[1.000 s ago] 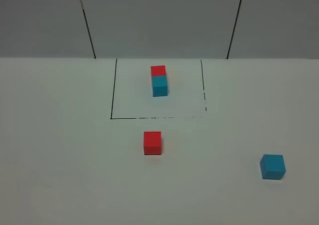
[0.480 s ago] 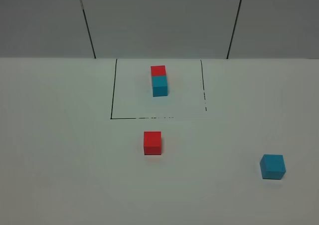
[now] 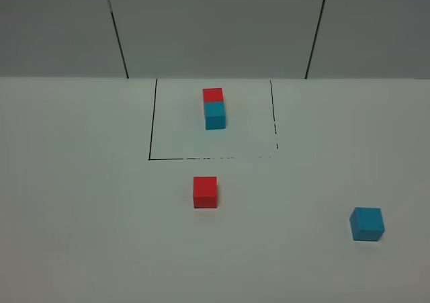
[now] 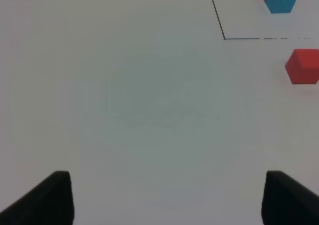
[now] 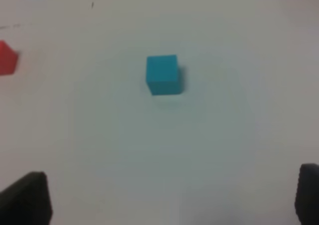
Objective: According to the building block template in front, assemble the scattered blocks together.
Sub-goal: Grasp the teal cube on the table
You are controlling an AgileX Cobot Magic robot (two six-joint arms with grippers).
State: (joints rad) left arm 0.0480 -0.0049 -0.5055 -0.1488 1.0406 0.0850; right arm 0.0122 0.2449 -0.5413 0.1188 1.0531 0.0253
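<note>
White desk (image 3: 80, 236) under the high camera, with grey wall panels (image 3: 215, 27) behind it. The template pair (image 3: 214, 108) sits at the far middle. Its red block is on the far side and its cyan-blue block on the near side, and the two touch. Thin black lines (image 3: 152, 125) frame it on the left, right and near sides. The near line is broken in places toward its right end.

The loose red cube (image 3: 205, 192) lies just outside the near line, slightly left of the pair, flat on the desk. The loose blue cube (image 3: 367, 224) is well apart from it, nearer to me and far to the right, turned slightly. The two loose cubes are not joined.

Left claw (image 4: 167, 197): I see two dark tips spread wide apart with bare desk between them. The red cube and a corner of the lines lie ahead of it, toward the desk's middle.

Right claw (image 5: 167, 197): its tips are likewise spread wide. The blue cube sits ahead of it, roughly centred between the tips and untouched.
</note>
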